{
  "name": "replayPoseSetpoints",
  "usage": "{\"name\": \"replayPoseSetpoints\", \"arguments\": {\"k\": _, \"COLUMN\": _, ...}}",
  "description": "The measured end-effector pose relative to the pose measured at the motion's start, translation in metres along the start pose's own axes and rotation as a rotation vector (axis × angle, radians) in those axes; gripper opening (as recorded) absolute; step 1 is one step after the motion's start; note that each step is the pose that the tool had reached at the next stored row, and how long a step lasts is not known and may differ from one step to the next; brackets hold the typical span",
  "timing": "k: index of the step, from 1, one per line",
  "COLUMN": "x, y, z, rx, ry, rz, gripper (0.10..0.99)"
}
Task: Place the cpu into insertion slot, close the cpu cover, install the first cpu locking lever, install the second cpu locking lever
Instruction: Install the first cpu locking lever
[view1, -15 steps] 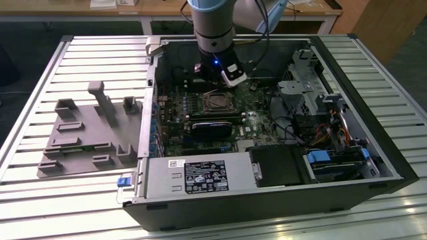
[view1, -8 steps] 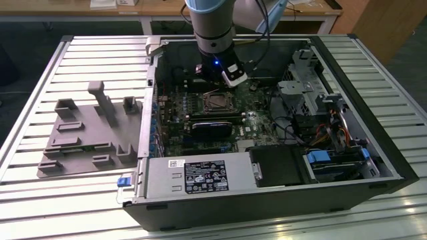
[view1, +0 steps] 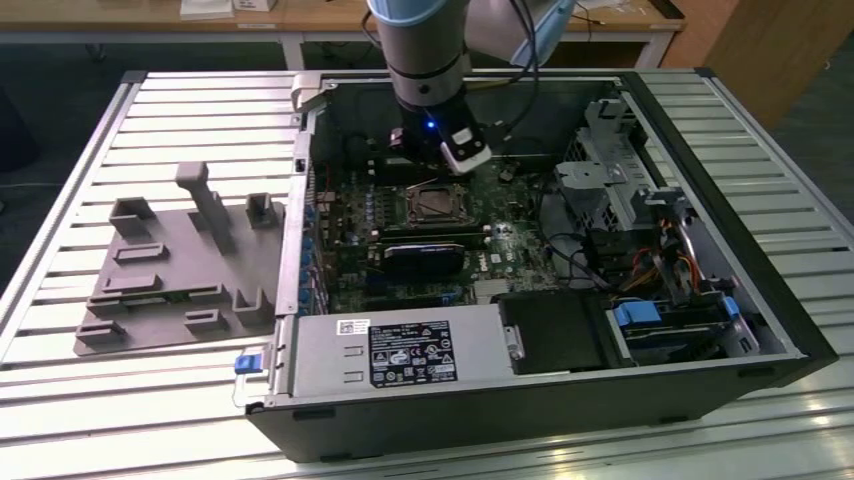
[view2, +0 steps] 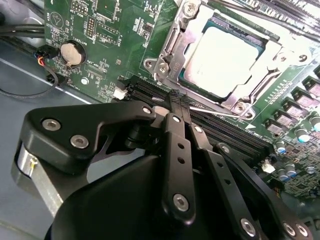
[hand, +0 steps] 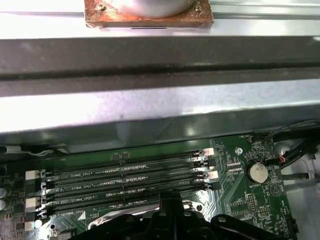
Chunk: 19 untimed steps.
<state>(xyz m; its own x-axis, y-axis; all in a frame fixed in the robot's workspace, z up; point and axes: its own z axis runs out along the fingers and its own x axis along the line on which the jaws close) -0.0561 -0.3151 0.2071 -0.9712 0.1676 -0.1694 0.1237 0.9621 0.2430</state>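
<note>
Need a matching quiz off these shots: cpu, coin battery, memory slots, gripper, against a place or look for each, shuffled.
1 cpu
2 coin battery
3 memory slots
4 gripper

A long black parallel rows
B showing through the window of the cpu cover
C round silver disc
D shut, tips just above the memory slots

Pairs: 1-B, 2-C, 3-A, 4-D

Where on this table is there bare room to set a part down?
Bare slats of the silvery slatted metal table lie beyond and in front of the grey fixture tray. Inside the open black computer case it is crowded with cables and drive bays.
</note>
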Motion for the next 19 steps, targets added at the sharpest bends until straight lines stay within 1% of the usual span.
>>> {"name": "replayPoseSetpoints", "arguments": {"k": 6, "x": 0.0023, "y": 0.0029, "z": 0.0012, "rx": 0.005, "ry": -0.0062, "rz": 0.022, "gripper": 0.102}}
{"name": "replayPoseSetpoints", "arguments": {"k": 8, "x": 0.0029, "y": 0.0033, "z": 0.0019, "rx": 0.010, "ry": -0.0111, "rz": 0.034, "gripper": 0.102}}
{"name": "replayPoseSetpoints", "arguments": {"k": 9, "x": 0.0030, "y": 0.0031, "z": 0.0026, "rx": 0.017, "ry": -0.0153, "rz": 0.044, "gripper": 0.102}}
{"name": "replayPoseSetpoints", "arguments": {"k": 11, "x": 0.0038, "y": 0.0035, "z": 0.0036, "rx": 0.023, "ry": -0.0200, "rz": 0.058, "gripper": 0.102}}
{"name": "replayPoseSetpoints", "arguments": {"k": 14, "x": 0.0059, "y": 0.0049, "z": 0.0039, "rx": 0.024, "ry": -0.0228, "rz": 0.066, "gripper": 0.102}}
{"name": "replayPoseSetpoints", "arguments": {"k": 19, "x": 0.0074, "y": 0.0068, "z": 0.0041, "rx": 0.026, "ry": -0.0251, "rz": 0.073, "gripper": 0.102}}
